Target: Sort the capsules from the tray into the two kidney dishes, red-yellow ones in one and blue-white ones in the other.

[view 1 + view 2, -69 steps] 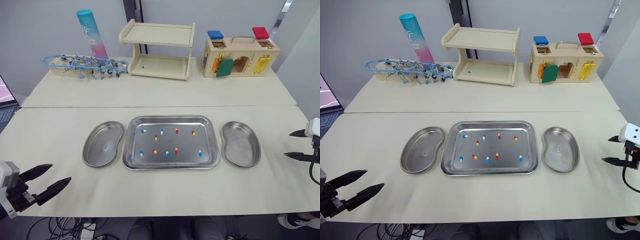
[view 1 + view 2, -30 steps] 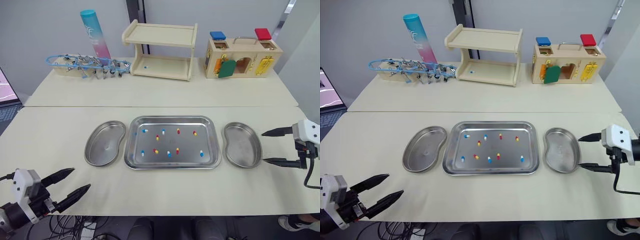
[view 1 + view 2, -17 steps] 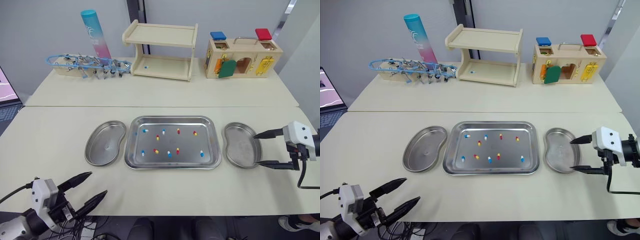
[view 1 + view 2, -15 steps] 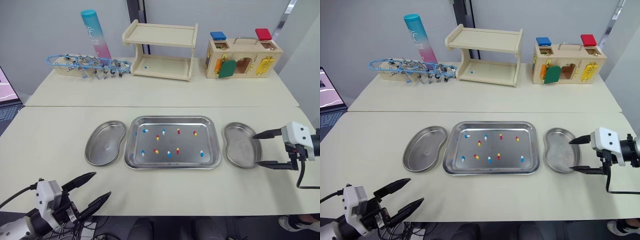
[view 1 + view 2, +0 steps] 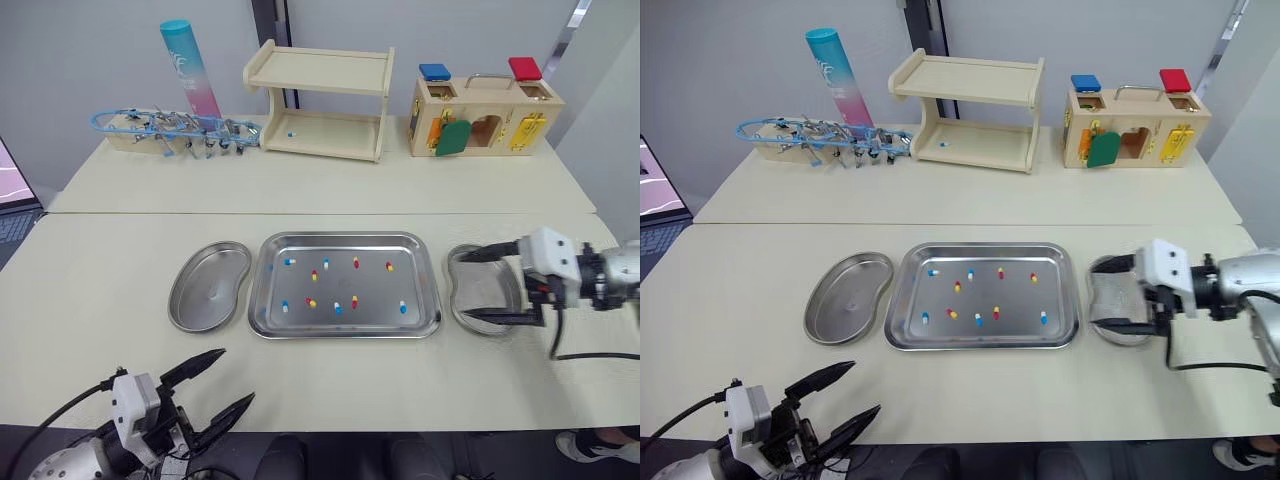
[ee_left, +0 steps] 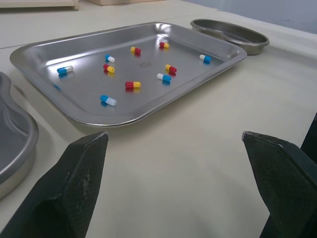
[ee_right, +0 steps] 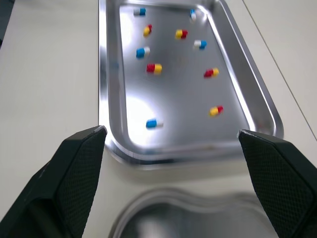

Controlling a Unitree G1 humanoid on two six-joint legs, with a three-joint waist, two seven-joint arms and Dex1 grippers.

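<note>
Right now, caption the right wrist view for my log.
Open right jaws over the right dish, facing the tray of ten unsorted capsules.

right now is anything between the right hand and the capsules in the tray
Nothing visible does. The right hand is open over the right dish, pointing at the tray. Only the tray's low rim lies between it and the nearest capsule, a blue-white one.

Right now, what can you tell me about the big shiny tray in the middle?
The tray is shiny silver metal, a rectangle with rounded corners and a low raised rim. It lies flat on the cream table, between the left dish and the right dish. Scattered inside are five red-yellow capsules and five blue-white capsules. Nothing grips it.
</note>
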